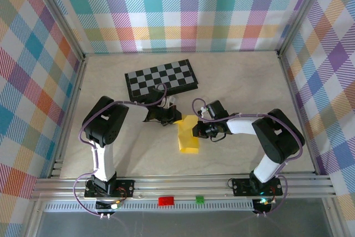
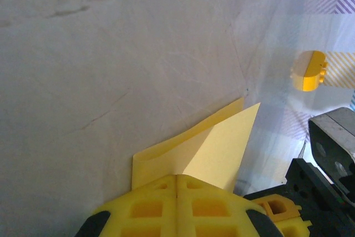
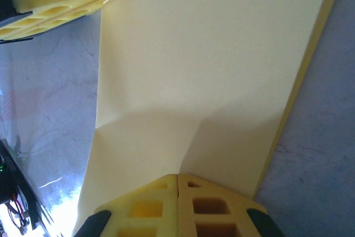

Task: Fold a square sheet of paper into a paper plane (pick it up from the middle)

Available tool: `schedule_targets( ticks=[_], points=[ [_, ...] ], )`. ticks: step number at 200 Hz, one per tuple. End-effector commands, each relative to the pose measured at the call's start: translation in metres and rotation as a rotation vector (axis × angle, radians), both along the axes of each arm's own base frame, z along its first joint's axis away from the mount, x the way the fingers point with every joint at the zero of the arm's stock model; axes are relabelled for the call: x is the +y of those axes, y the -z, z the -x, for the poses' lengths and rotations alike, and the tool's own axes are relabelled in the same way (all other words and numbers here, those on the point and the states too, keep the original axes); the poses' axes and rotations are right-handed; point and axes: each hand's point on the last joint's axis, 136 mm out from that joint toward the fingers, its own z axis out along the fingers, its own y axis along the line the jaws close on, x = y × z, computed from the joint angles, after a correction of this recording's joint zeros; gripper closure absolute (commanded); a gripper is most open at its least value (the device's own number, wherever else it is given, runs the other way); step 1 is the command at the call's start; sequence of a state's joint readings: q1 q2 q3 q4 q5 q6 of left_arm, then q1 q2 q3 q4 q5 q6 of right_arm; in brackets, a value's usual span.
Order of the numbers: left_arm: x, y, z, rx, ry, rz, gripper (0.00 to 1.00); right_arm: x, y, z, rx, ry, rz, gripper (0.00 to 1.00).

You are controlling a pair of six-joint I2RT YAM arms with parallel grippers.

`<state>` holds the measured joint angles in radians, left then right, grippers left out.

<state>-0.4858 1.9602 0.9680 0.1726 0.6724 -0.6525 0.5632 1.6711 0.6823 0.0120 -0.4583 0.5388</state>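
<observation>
The left gripper point(image 2: 177, 177) has its yellow fingers pressed together on a corner of the yellow sheet of paper point(image 2: 213, 148). The paper rises straight ahead of the fingertips as a folded point, with a crease running down into the pinch. Ahead and to the right of that gripper, well apart from the paper, a small orange-yellow block point(image 2: 309, 70) lies on the table point(image 2: 111, 54). The right gripper point(image 3: 177, 177) is likewise clamped tight on the sheet's edge, and the paper spreads broad and flat ahead of its fingertips. The other arm's fingers point(image 3: 55, 4) show at the far left of that spread. From above, both grippers meet at the folded sheet, and most of the strip lies on the base side of both. It seems partly lifted off the table, though the overhead view is too small to be sure. The chessboard point(image 1: 161, 79) sits beyond the left gripper, apart from the paper
</observation>
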Motion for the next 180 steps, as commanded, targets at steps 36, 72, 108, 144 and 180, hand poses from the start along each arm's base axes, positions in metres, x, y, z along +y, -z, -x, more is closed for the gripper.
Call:
schedule_targets(
  ticks=[36, 72, 108, 144, 180],
  points=[
    [0.048, 0.015, -0.030, -0.017, -0.205, -0.217, 1.00, -0.038, 0.044, 0.035, 0.160, 0.036, 0.185, 1.00],
    [0.048, 0.004, -0.038, -0.032, -0.225, -0.220, 1.00, -0.037, 0.043, 0.034, 0.156, 0.036, 0.183, 1.00],
    [0.042, -0.016, -0.035, -0.059, -0.213, -0.187, 1.00, -0.037, 0.041, 0.034, 0.151, 0.037, 0.179, 1.00],
    [0.029, -0.045, -0.025, -0.125, -0.180, -0.129, 1.00, -0.036, 0.039, 0.032, 0.146, 0.039, 0.178, 1.00],
    [-0.005, -0.043, -0.008, -0.109, -0.057, -0.029, 1.00, -0.036, 0.040, 0.031, 0.144, 0.044, 0.181, 1.00]
  ],
)
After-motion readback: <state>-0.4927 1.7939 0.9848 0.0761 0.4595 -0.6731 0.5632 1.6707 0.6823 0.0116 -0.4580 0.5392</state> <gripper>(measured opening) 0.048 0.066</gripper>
